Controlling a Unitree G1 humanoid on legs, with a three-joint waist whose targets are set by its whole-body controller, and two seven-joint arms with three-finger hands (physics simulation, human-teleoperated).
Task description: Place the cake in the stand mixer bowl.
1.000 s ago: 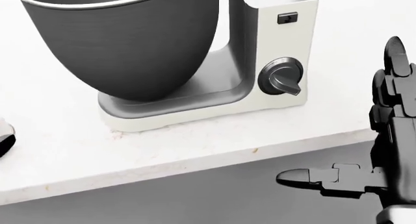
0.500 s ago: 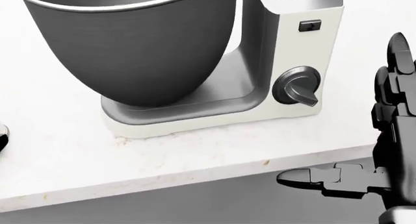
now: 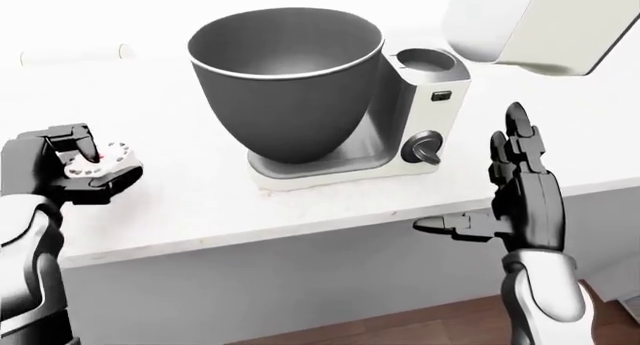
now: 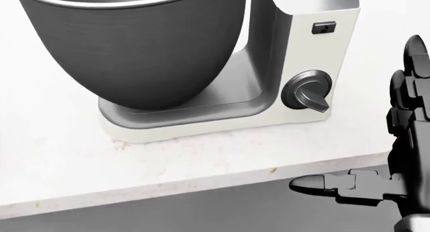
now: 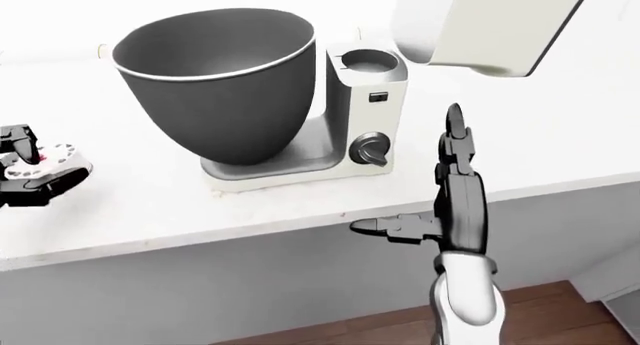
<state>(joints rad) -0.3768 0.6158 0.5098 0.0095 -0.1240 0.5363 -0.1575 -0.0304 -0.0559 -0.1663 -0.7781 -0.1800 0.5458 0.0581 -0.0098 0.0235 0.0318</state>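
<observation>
Stand mixer bowl (image 3: 287,82): dark grey w/ pale rim. Mixer body (image 3: 438,112) right of bowl: cream-white, grey base, dark knob (image 4: 308,93). Cake (image 3: 100,162) left of bowl: white w/ red dots. Both hands (image 3: 520,191) black. Counter (image 4: 201,161) white, faint brown specks.

White counter (image 3: 200,210) over grey cabinet front (image 3: 300,285), brown wood floor (image 3: 420,326).

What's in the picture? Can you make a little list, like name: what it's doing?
cake: small, white, held in the left hand, above the counter at the view's left
left hand: fingers closed round the cake
right hand: open, empty, fingers up, thumb pointing left, past the counter's edge
bowl: big, dark grey, empty, sitting on the mixer
stand mixer: white, head tilted up, dark knob on its side
counter: white, holds the mixer
</observation>
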